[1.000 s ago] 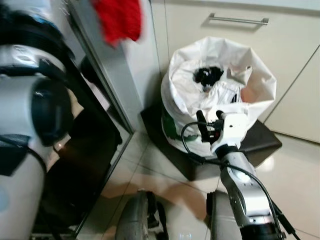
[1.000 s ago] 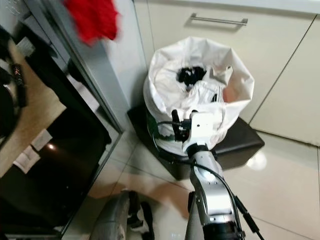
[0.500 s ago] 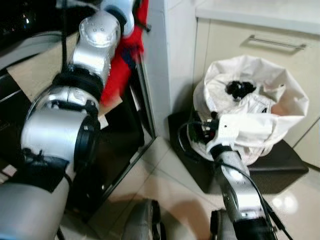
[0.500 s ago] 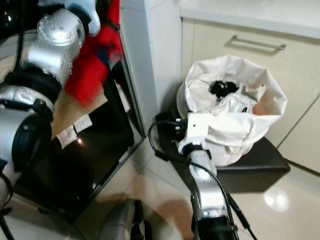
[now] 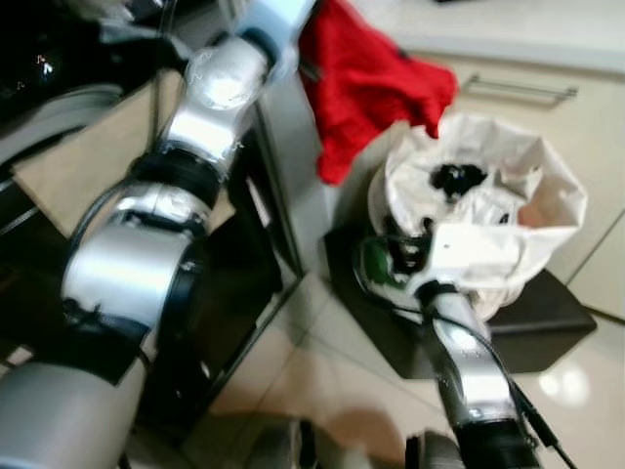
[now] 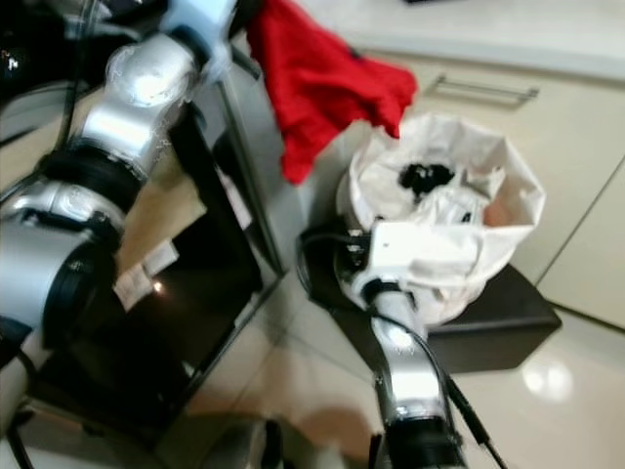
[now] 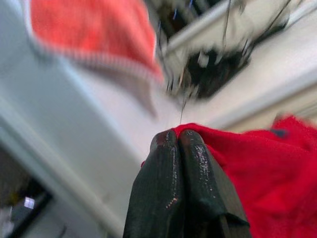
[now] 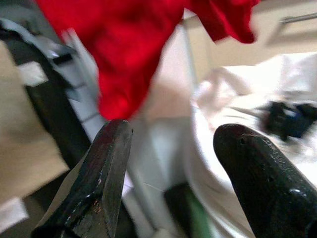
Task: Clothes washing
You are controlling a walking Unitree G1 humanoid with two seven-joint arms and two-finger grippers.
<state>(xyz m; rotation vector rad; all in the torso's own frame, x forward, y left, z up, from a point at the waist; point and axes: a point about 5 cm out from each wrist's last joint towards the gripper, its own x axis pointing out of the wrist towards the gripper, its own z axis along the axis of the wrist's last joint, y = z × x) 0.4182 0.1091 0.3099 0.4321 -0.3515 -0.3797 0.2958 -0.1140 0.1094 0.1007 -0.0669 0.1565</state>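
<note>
So the red garment (image 5: 366, 83) is up in the air right now, hanging off the left gripper (image 7: 179, 144) above and to the left of the white laundry bag (image 5: 508, 200). Its long axis runs pretty much straight down, with a flap kicked out toward the bag. In the left wrist view the two black fingers are pressed tight together with red cloth pinched at the tips, so that grip looks solid.

The bag sits on a dark low stand (image 5: 547, 327) against the cream cabinet (image 6: 576, 147), and there's more stuff inside it, something black (image 5: 455, 178) on top of white fabric. The dark machine opening (image 6: 146, 322) is on the robot's left, lower than the garment.

The right gripper (image 8: 171, 163) is parked low, just in front of the bag, fingers spread wide with nothing between them. Through its wrist camera you see the red cloth dangling above and the bag's contents beyond, which the head views don't give you from that angle.

My guess: the left arm is the one carrying, and the garment needs to go left and down from where it hangs to reach the opening. Everything's a bit blurry though.
</note>
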